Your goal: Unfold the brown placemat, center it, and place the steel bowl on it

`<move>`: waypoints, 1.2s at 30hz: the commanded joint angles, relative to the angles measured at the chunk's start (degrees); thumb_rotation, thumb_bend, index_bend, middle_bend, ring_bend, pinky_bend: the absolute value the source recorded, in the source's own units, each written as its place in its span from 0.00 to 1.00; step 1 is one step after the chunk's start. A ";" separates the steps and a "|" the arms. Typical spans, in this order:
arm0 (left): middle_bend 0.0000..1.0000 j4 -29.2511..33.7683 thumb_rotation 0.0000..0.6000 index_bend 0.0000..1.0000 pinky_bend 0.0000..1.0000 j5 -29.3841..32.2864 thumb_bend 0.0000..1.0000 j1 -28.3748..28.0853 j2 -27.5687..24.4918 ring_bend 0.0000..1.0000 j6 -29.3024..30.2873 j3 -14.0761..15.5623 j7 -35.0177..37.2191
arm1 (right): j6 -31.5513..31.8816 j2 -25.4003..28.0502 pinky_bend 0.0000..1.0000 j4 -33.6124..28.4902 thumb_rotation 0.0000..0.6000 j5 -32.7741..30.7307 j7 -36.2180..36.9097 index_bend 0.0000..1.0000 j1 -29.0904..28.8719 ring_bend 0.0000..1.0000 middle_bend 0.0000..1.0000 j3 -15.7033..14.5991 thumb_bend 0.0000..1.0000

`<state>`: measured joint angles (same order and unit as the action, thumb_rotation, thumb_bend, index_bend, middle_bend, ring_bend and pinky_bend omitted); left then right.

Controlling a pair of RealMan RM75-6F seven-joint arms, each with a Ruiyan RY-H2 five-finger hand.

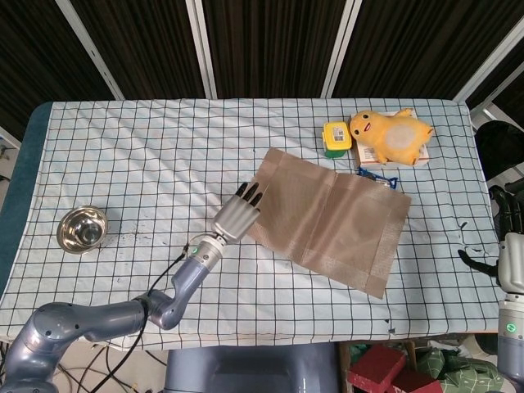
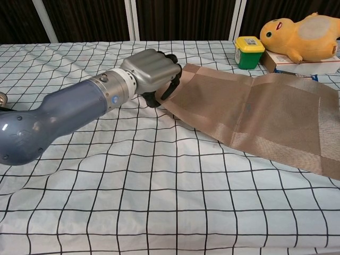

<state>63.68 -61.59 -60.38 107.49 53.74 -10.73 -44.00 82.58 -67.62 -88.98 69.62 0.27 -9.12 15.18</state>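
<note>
Brown placemat (image 1: 327,221) lies unfolded and flat on the checked tablecloth (image 1: 164,155), its left edge gripped by the left hand (image 1: 236,214), fingers curled over the edge with the thumb beneath. Steel bowl (image 1: 82,229) sits well to the left of the placemat, near the table's left edge. Beyond the placemat's far edge: green-and-yellow container (image 1: 336,138) and yellow plush toy (image 1: 391,137). Right hand (image 1: 509,260) hangs off the table to the right of the placemat; cannot tell how its fingers lie.
</note>
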 commanded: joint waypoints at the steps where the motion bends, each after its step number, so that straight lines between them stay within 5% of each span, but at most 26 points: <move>1: 0.20 4.47 1.00 0.63 0.15 0.51 0.48 2.56 -3.58 0.06 1.83 0.91 -0.50 | 0.12 -0.03 0.17 0.03 1.00 0.08 -0.05 0.00 0.02 0.00 0.00 0.01 0.06; 9: 0.19 21.47 1.00 0.62 0.15 1.73 0.48 7.32 -13.07 0.06 4.91 4.64 -4.37 | 0.52 -0.13 0.17 0.05 1.00 0.46 -0.21 0.00 0.10 0.00 0.00 -0.04 0.06; 18: 0.19 36.48 1.00 0.62 0.15 2.18 0.48 9.36 -17.32 0.06 6.10 9.92 -9.53 | 0.89 -0.13 0.17 0.04 1.00 0.47 -0.06 0.00 0.25 0.00 0.00 0.13 0.06; 36: 0.19 42.53 1.00 0.62 0.15 2.21 0.48 10.61 -18.15 0.06 6.84 13.82 -11.99 | 0.52 0.03 0.17 0.12 1.00 0.17 0.43 0.01 0.31 0.00 0.00 0.29 0.06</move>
<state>106.14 -59.43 -49.81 89.33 60.60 3.06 -56.09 83.11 -67.59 -88.86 69.79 0.71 -8.81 15.48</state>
